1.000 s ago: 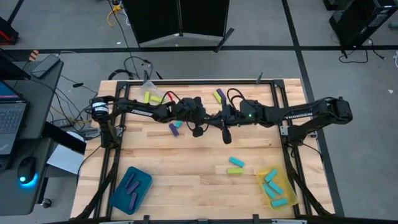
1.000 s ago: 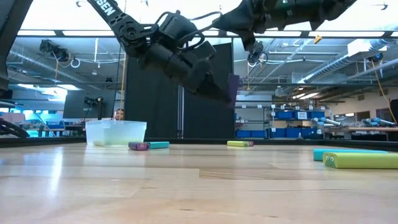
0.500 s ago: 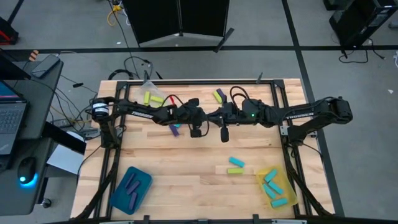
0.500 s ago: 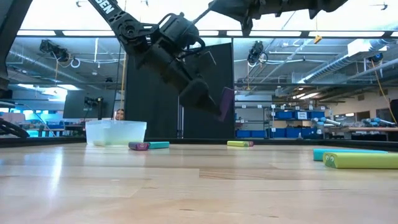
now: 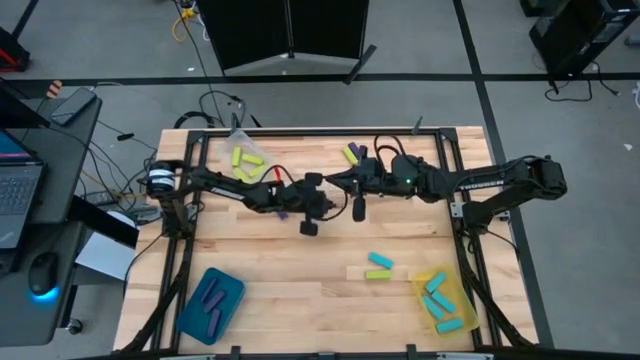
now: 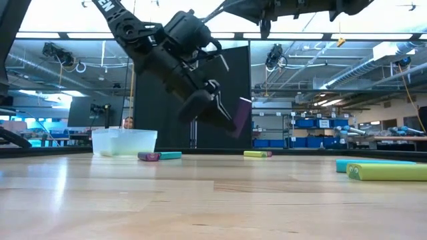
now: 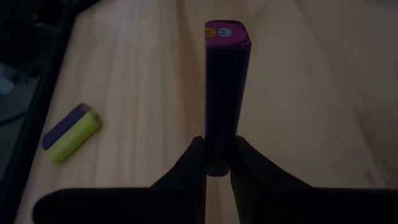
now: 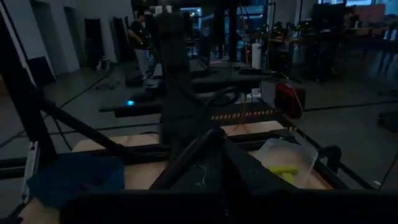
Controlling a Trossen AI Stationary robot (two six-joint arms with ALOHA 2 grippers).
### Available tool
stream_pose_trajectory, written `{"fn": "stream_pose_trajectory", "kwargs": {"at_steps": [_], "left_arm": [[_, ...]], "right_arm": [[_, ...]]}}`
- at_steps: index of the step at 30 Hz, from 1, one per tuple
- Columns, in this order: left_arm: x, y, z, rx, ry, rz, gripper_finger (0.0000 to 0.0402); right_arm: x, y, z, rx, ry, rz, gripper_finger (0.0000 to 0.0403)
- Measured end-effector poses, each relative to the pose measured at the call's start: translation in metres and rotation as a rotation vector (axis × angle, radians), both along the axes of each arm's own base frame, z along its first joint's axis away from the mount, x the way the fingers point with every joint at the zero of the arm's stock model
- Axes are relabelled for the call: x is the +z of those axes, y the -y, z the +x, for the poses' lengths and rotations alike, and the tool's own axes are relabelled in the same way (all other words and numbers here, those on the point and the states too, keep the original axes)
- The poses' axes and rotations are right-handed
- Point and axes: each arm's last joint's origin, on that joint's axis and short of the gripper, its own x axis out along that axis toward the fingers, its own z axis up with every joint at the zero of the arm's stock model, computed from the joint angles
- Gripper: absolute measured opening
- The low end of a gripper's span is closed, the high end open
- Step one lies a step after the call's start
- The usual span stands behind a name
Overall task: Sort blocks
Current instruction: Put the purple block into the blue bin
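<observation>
My left gripper [image 5: 308, 220] hangs over the middle of the table, shut on a purple block [image 7: 227, 93] that also shows in the low view [image 6: 241, 115]. My right gripper [image 5: 357, 208] is just to its right, higher up, shut and holding nothing. Loose blocks lie flat on the table: a cyan one [image 5: 379, 262] beside a yellow-green one [image 5: 377, 274] toward the near right, and a purple and yellow-green pair [image 5: 352, 153] near the far edge. A yellow-green and purple pair [image 7: 69, 134] shows in the left wrist view. My left gripper pinches the purple block by its one end [image 7: 217, 163] between the two fingers [image 7: 194, 160]. The block stands up from the fingertips, crosswise to the fingers. It is lifted clear of the table, slanting upward.
A teal tray [image 5: 190, 318] with purple blocks sits at the near left corner. A yellow tray [image 5: 462, 300] with cyan blocks is at the near right, and a clear tray [image 5: 240, 138] with yellow-green blocks at the far left. Bare wood lies between the near trays.
My left gripper, still shut on the purple block, has moved toward the near edge and slightly down. My right gripper has pulled away from the block, rising and drawing back toward the far edge.
</observation>
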Motion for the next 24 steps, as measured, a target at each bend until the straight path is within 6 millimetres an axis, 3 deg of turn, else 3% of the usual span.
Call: {"fn": "stream_pose_trajectory", "kwargs": {"at_steps": [9, 18, 24], "left_arm": [[-0.001, 0.027, 0.001, -0.136, -0.014, 0.058, 0.0052], [-0.001, 0.028, 0.001, -0.136, -0.024, 0.057, 0.0052], [0.024, 0.026, -0.015, -0.128, 0.013, 0.058, 0.0052]], "right_arm": [[-0.002, 0.02, -0.003, -0.114, -0.024, -0.017, 0.0009], [-0.017, 0.033, -0.007, -0.186, -0.187, -0.008, 0.001], [-0.025, 0.033, -0.01, -0.221, -0.289, -0.03, 0.001]]}}
